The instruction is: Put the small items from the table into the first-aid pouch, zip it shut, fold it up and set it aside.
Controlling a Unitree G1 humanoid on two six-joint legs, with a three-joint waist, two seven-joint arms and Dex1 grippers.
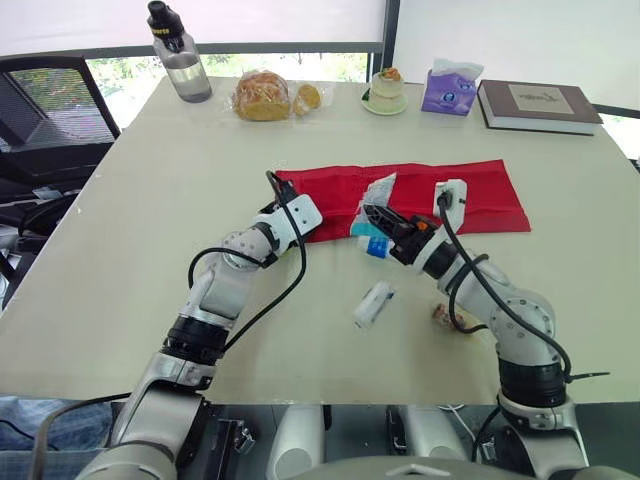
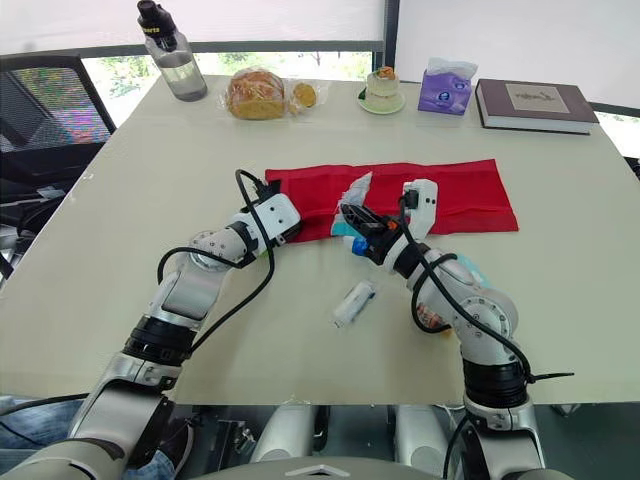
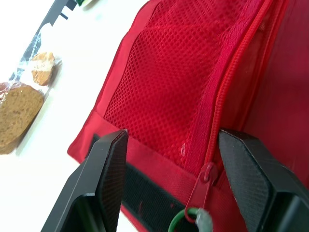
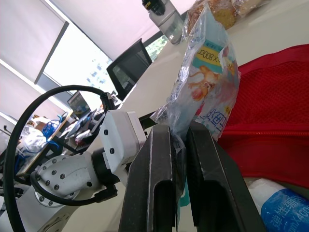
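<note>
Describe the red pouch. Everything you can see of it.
The pouch is red fabric, a long rectangle unfolded and flat on the table. Its left end has a mesh pocket, a red zipper whose pull carries a green ring, and a black strip across the edge. The left tool stands open over that end; the right tool holds a packet at its middle.

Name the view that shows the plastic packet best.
Right wrist view: the packet is close up, its print legible, pinched between the right gripper's fingers. Both eye views show it small, at the red pouch. The left wrist view faces the pouch's mesh and zipper.
</note>
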